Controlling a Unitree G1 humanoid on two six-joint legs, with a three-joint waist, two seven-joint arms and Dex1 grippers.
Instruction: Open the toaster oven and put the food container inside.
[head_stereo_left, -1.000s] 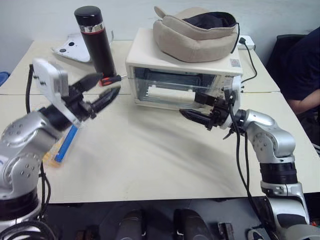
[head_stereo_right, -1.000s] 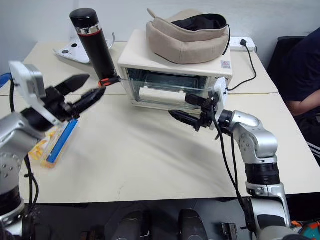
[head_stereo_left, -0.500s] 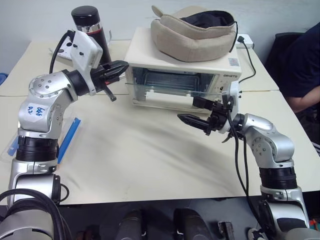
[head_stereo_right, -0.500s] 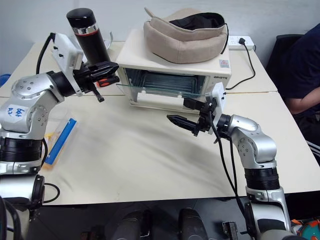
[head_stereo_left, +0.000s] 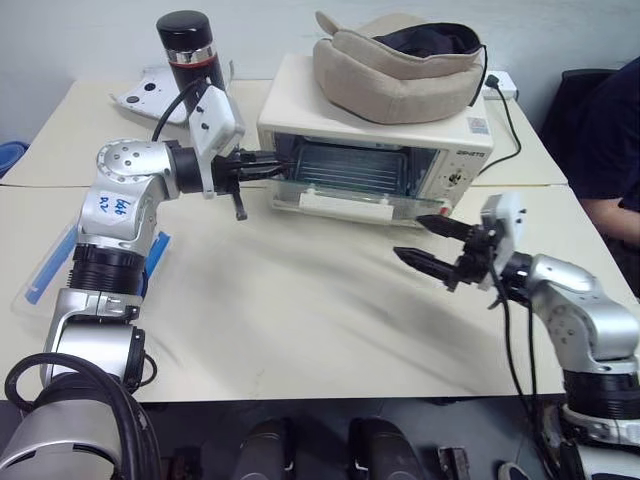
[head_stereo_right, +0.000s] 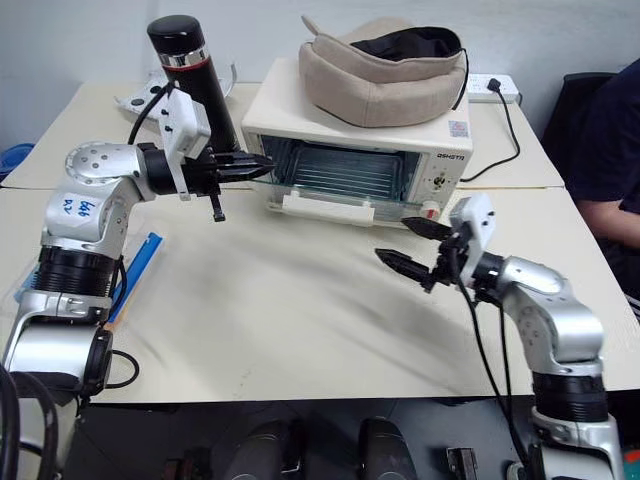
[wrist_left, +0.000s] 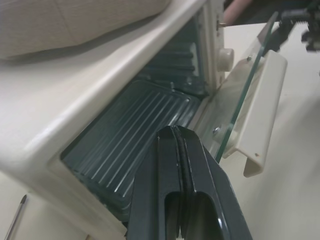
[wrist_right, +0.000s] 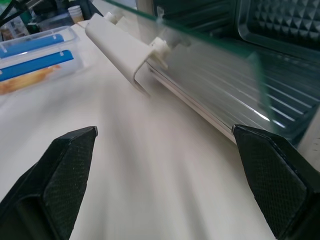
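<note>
The cream-white toaster oven (head_stereo_left: 455, 160) stands at the table's back. Its glass door (wrist_left: 239, 107) hangs partly open with the white handle (wrist_right: 122, 55) tilted outward, and the ribbed tray (wrist_left: 135, 135) shows inside. My left gripper (head_stereo_left: 268, 159) is shut with nothing between its fingers, its tip at the gap by the door's upper left corner. My right gripper (head_stereo_left: 428, 243) is open, in front of the oven's right end and apart from the door. The food container (wrist_right: 35, 65), clear with blue clips, lies on the table to the left, partly hidden behind my left arm (head_stereo_right: 133, 270).
A tall black thermos (head_stereo_left: 193, 55) stands left of the oven. A beige padded bag (head_stereo_left: 400, 65) lies on the oven's top. A white device (head_stereo_left: 148, 95) and a power strip with cable (head_stereo_left: 500, 88) are at the back. A person (head_stereo_left: 610, 130) sits at the right edge.
My left arm swung from the left side to the door's upper left corner and its fingers closed. The door tipped further open. My right gripper drew back from the handle, to the right.
</note>
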